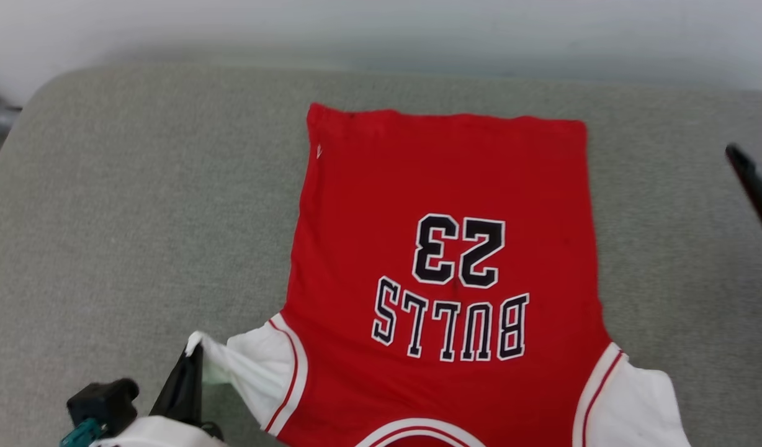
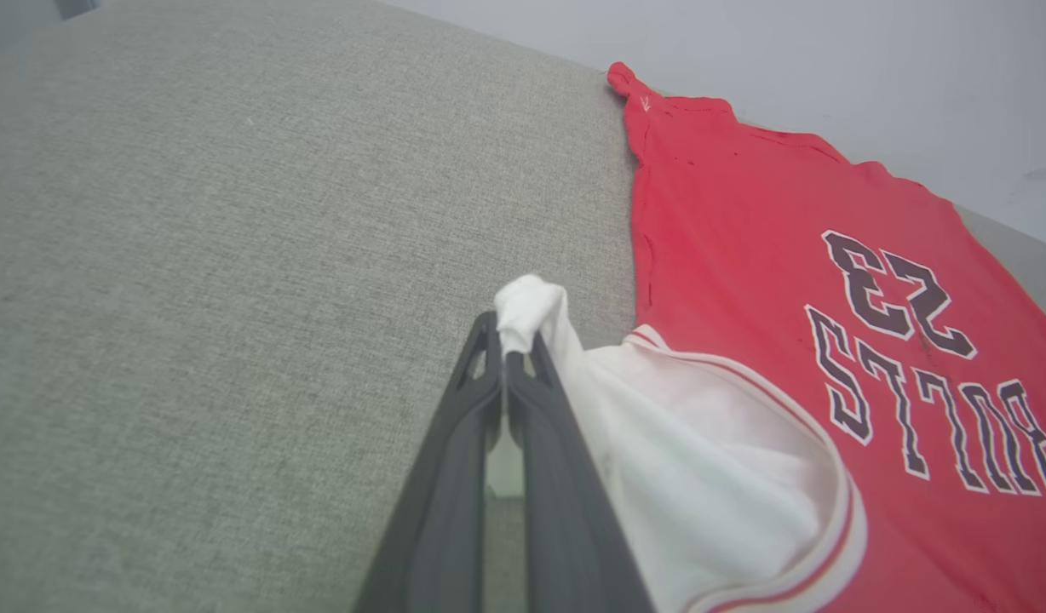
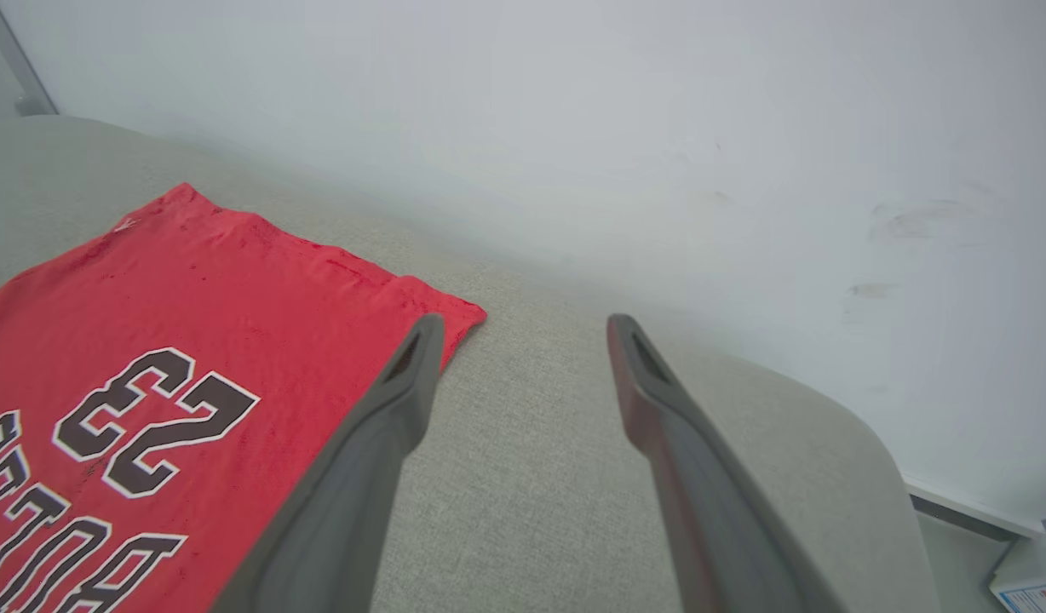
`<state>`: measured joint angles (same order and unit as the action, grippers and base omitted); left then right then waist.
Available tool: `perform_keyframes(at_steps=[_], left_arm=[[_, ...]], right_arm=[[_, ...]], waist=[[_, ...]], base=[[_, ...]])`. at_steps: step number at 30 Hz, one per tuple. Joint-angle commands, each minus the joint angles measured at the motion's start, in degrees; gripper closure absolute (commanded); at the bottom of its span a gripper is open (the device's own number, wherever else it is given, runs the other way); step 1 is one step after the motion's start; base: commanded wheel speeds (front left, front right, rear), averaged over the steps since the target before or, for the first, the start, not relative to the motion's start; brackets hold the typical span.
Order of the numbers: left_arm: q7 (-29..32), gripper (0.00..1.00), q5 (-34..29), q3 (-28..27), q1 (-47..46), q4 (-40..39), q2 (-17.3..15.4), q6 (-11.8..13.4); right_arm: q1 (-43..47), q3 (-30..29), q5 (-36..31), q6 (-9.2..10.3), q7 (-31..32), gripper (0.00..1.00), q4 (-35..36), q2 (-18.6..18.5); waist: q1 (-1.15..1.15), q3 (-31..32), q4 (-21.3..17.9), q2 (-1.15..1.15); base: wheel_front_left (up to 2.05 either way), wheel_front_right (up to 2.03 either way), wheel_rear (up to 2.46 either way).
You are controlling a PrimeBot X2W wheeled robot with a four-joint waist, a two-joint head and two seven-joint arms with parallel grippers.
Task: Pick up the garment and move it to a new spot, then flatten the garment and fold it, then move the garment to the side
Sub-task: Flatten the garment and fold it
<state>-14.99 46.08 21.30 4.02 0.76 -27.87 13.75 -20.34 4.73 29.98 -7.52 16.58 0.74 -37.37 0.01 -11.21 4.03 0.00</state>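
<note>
Pinching the bunched tip of the white sleeve (image 2: 702, 451), the left gripper (image 2: 506, 340) has its two dark fingers pressed together on the cloth, and a small wad of white pokes out beyond the fingertips. The shirt (image 1: 443, 186) lies flat, print side up, on the grey cushion (image 1: 139, 217). In this gripper's wrist view it spreads away to the right, with the red body, the number 23 and the word BULLS past the sleeve on that side. Bare grey fabric lies ahead of the fingers and to their left. The right gripper (image 3: 523, 328) hangs above the cushion with its fingers spread wide and nothing between them. In its wrist view the shirt's hem corner is just beside its left fingertip, and the rest of the red cloth runs off to its left. Grey fabric and a pale wall (image 3: 659, 128) are ahead of it.
</note>
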Motion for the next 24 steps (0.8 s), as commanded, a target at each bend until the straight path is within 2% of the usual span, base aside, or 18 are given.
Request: perform_keyframes(at_steps=[1, 4, 11, 17, 20, 24], left_arm=[[-0.28, 1.00, -0.81, 0.16, -1.52, -0.23, 0.74, -0.28], [-0.28, 1.00, -2.10, 0.91, -3.77, -0.01, 2.41, -1.05], [-0.23, 1.00, -4.94, 1.29, -7.67, 0.77, 6.45, -3.00], [-0.23, 1.00, -7.50, 0.12, -9.59, 1.13, 9.15, -4.77], [-0.22, 1.00, -8.75, -0.35, -10.37, 1.32, 10.37, -5.70], [-0.22, 1.00, -9.74, -0.74, -11.34, 1.67, 11.58, -6.66]], right_arm=[[-3.45, 0.87, 0.60, 0.06, 2.03, 0.00, -0.26, -0.73], [-10.09, 2.82, 0.90, 0.06, 8.12, 0.00, -1.86, -2.22], [-24.89, 6.42, 3.66, 0.06, 25.68, 0.00, -9.00, -2.33], [-33.48, 9.88, 4.24, 0.06, 40.64, 0.00, -14.50, -2.91], [-36.37, 11.30, 4.28, 0.06, 46.19, 0.00, -16.26, -3.46], [-39.21, 11.90, 3.46, 0.06, 49.37, 0.00, -17.72, -3.59]], waist=[[-0.01, -3.66, 2.96, 0.00], [-0.01, -6.41, 5.06, 0.00], [-0.01, -12.33, 8.95, 0.00], [-0.01, -16.52, 11.31, 0.00], [-0.01, -18.51, 12.32, 0.00], [-0.01, -20.44, 13.25, 0.00]], base=[[0.00, 0.00, 0.00], [0.00, 0.00, 0.00], [0.00, 0.00, 0.00], [0.00, 0.00, 0.00], [0.00, 0.00, 0.00], [0.00, 0.00, 0.00]])
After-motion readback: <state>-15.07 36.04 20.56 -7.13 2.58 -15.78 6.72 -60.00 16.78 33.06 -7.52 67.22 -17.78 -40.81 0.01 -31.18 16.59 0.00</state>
